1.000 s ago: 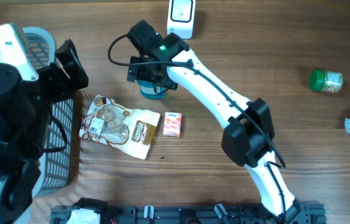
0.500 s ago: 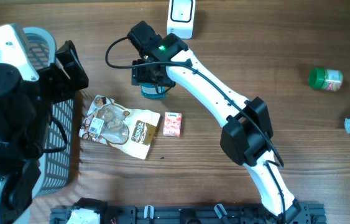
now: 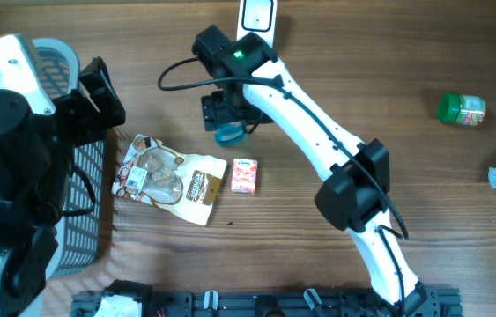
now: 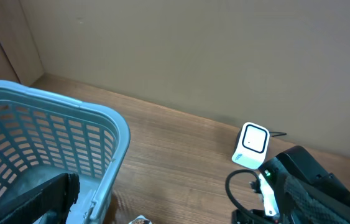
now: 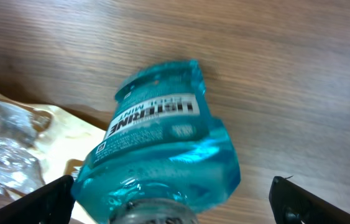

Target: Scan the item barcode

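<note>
1. Blue bottle (image 5: 156, 149) is near white scanner (image 3: 257, 22).
2. R fingers (image 5: 41, 202) wide apart, bottle btwn them, not squeezed.
3. L fingers (image 4: 35, 200) apart, holding nothing, far from scanner, over basket (image 4: 103, 121).

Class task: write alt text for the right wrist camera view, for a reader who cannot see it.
A teal Listerine bottle, seen from its cap end, fills the view between the right gripper's wide-open fingers, above a wooden table. A crinkled snack pouch lies at the frame's left edge.
</note>
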You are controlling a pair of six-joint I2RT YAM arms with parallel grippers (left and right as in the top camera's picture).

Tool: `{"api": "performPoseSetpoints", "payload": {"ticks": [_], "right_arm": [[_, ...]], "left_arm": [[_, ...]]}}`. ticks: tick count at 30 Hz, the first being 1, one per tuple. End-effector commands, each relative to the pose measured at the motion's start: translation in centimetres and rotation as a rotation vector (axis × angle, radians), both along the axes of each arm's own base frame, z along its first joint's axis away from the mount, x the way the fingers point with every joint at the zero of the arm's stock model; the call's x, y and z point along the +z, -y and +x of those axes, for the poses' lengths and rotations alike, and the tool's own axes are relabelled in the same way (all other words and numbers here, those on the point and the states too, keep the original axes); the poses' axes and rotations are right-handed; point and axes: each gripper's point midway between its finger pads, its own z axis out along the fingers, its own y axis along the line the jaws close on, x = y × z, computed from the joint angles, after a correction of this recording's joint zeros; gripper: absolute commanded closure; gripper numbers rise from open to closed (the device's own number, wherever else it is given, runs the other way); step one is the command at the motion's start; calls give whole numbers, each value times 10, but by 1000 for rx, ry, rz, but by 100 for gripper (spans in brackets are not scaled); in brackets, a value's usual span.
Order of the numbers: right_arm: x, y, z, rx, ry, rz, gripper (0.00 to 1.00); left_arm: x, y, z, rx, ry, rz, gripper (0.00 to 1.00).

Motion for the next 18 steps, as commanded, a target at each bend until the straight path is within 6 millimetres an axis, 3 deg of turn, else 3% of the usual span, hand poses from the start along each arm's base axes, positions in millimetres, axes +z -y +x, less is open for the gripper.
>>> {"api": "performPoseSetpoints", "payload": {"ticks": [1,5,11,15,18], "right_arm": [[4,8,15,2,41,-5,0],[6,-5,20,73,59,54,0],[6,-5,22,124,74,46,0],[5,20,22,109,79,-70,0],[4,34,14,210,36,-124,0]], "left_arm": [[0,-4,-2,24,6,-9,0],[0,-4,-2,24,5,-9,0],[0,-4,-2,24,6,-9,0],[0,-4,-2,24,5,-9,0],[0,-4,-2,24,4,-8,0]]}}
